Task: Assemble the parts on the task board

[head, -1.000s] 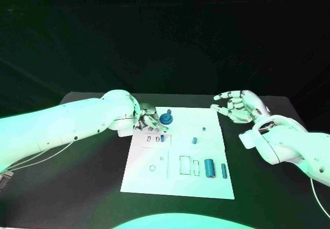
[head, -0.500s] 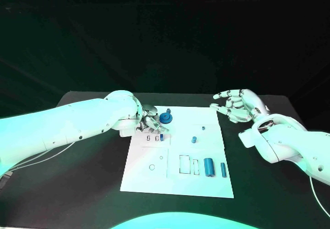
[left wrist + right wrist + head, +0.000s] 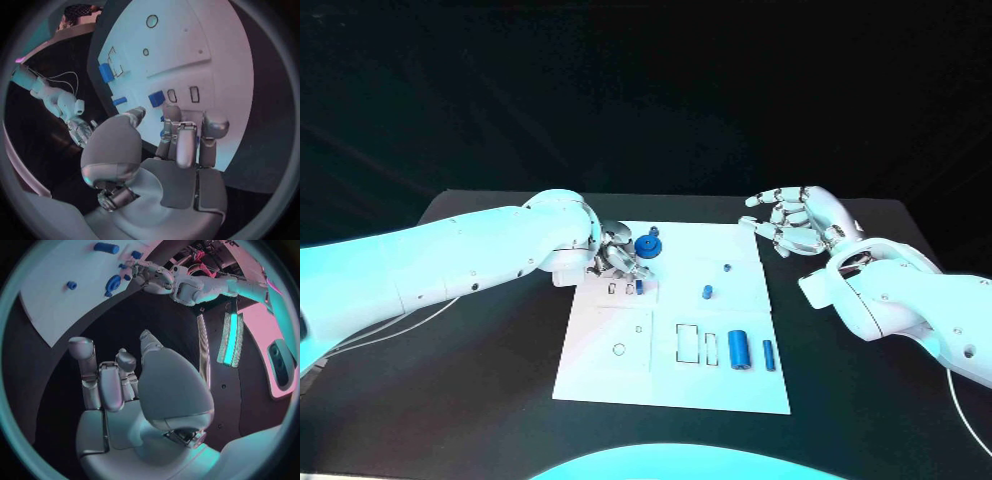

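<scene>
The white task board [image 3: 675, 375] lies in the middle of the table. A round blue part [image 3: 648, 247] stands near its far left corner, also seen as the round blue part [image 3: 113, 282]. My left hand [image 3: 615, 256] is curled above the small slots in front of it, and blue shows between thumb and fingers [image 3: 181, 131]. A small blue block [image 3: 156, 98] sits in a slot close by. Further parts on the board are a short peg [image 3: 707, 293], a thick cylinder [image 3: 738, 352] and a thin cylinder [image 3: 769, 354]. My right hand [image 3: 798, 222] hovers beyond the board's far right corner, fingers apart and holding nothing.
Empty rectangular recesses [image 3: 687, 343] and a round hole [image 3: 619, 350] mark the near half of the board. Black table [image 3: 488, 340] surrounds the board on all sides. A tiny blue peg [image 3: 727, 267] stands near the board's far right.
</scene>
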{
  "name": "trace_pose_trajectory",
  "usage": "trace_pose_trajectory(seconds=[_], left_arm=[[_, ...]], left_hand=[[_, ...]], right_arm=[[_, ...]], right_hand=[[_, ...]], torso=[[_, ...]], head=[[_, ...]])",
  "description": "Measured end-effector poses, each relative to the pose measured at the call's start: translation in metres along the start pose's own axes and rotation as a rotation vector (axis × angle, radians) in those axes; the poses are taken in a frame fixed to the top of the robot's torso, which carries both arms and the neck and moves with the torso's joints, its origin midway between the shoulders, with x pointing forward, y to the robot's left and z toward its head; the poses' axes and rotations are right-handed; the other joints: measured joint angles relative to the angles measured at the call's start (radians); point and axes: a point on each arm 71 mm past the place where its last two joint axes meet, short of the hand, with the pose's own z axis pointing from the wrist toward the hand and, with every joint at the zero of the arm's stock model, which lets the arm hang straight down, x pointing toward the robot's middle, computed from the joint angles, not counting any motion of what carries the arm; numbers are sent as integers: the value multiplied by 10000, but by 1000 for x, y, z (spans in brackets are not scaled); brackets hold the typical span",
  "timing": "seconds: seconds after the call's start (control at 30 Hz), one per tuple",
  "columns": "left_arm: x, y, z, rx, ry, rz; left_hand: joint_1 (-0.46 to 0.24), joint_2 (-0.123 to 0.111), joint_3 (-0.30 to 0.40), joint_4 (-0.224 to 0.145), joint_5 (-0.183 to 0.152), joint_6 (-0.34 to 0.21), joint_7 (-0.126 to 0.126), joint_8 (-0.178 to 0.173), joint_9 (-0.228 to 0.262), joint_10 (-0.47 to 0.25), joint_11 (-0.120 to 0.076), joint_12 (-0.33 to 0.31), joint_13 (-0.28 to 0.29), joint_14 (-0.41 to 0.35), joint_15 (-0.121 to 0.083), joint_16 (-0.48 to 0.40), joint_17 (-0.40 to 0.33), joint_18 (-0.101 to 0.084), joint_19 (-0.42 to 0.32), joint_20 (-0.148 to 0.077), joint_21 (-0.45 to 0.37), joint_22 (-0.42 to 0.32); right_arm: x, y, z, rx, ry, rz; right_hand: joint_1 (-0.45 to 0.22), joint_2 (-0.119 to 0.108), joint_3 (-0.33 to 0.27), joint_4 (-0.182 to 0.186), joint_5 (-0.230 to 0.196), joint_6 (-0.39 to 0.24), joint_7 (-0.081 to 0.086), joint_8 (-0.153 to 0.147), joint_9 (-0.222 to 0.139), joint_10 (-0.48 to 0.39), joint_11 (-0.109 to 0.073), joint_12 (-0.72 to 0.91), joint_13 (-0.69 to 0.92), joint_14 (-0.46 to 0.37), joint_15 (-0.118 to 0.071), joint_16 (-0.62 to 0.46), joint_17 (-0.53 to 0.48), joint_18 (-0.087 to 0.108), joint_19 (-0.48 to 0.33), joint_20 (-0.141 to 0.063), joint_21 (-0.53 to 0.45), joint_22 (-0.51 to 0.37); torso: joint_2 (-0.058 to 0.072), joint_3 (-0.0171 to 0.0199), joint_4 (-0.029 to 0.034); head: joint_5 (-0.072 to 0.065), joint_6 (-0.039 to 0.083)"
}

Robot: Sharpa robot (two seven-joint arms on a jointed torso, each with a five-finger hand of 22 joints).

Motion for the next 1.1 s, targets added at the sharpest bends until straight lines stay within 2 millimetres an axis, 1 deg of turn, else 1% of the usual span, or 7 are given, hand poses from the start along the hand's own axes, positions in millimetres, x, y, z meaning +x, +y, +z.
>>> trace_pose_trajectory(seconds=[0.07, 0.13, 0.53, 0.73, 0.87, 1.03, 1.1], left_arm=[[0, 0, 0, -4, 27, 13], [1, 0, 1, -11, 55, 26], [2, 0, 4, -75, 190, 89], [3, 0, 4, -98, 264, 115], [3, 0, 5, -101, 306, 129], [3, 0, 5, -93, 347, 139], [4, 0, 5, -90, 362, 133]], left_hand=[[24, 24, 0, 0, 0, 0, 0, 0, 11, 0, 0, 0, 0, 0, 0, 0, 0, 0, 0, 0, 0, 0], [81, 73, 0, 0, 0, -36, -36, 0, 48, 0, 0, 0, 0, 0, 0, 0, 0, 1, 0, 0, 0, 2], [347, 46, 0, 0, 0, -56, -15, 0, 119, -71, 1, -8, 0, 0, 0, 0, -1, 1, 0, 1, -1, 19], [355, 37, 0, 0, 0, -70, -1, 0, 132, -71, 1, -8, -12, 0, 0, 0, -1, 1, 0, 1, -1, 18], [405, 88, 0, 0, 0, -70, -1, 0, 136, -127, 14, -8, -76, 0, 1, 0, -1, 1, 0, 1, -1, 17], [528, 54, 30, -29, 0, -70, -1, 0, 164, -141, 0, -9, -81, 0, 0, 0, -1, 1, -21, -19, -1, 15], [714, 175, 153, -31, 0, -70, -1, 0, 196, -141, 0, -9, -67, 0, 0, 0, -1, 1, -21, -19, -1, 15]], right_arm=[[0, 0, 0, 1, 1, -1], [0, 0, 0, 1, 1, -2], [1, -1, 1, 13, -4, -8], [2, -3, 1, 48, 14, 6], [3, -3, 1, 62, 27, 11], [3, -3, 1, 73, 42, 14], [3, -3, 1, 82, 46, 14]], right_hand=[[0, 0, -1, 1, 0, 0, 0, 0, 0, 0, 0, 0, -10, 0, 0, -29, -20, 0, 0, 0, -53, -23], [0, 0, -27, 27, 0, 0, 0, 0, -8, 0, 0, -41, -44, 0, 0, -76, -85, 152, -26, 16, -205, -102], [0, 0, -27, 27, 0, 1, -1, 0, -10, -70, 1, -106, -122, 0, 0, -178, -239, 152, -107, -1, -462, -277], [0, 0, -27, 27, 0, 1, -1, 0, -21, -70, 0, -106, -154, -37, -36, -232, -273, 151, -107, 0, -538, -327], [0, 0, -26, 27, 0, 1, -2, 40, -22, -69, 1, -106, -167, -36, -37, -232, -282, 151, -107, 0, -569, -338], [0, 0, -26, 27, 0, 1, -2, 40, -21, -69, 0, -106, -184, -37, -36, -232, -299, 151, -143, -37, -569, -357], [0, 0, -27, 27, 0, 1, -2, 40, -21, -69, 1, -106, -182, -37, -37, -232, -299, 151, -143, -37, -569, -357]], torso=[[-1, 1, 0], [-2, 2, -2], [-1, 8, -12], [-1, 19, -6], [-2, 18, -6], [-2, 15, -6], [-3, 14, -6]], head=[[1, -4], [-5, -6], [-91, -13], [-97, -17], [-98, -26], [-86, -39], [-84, -40]])
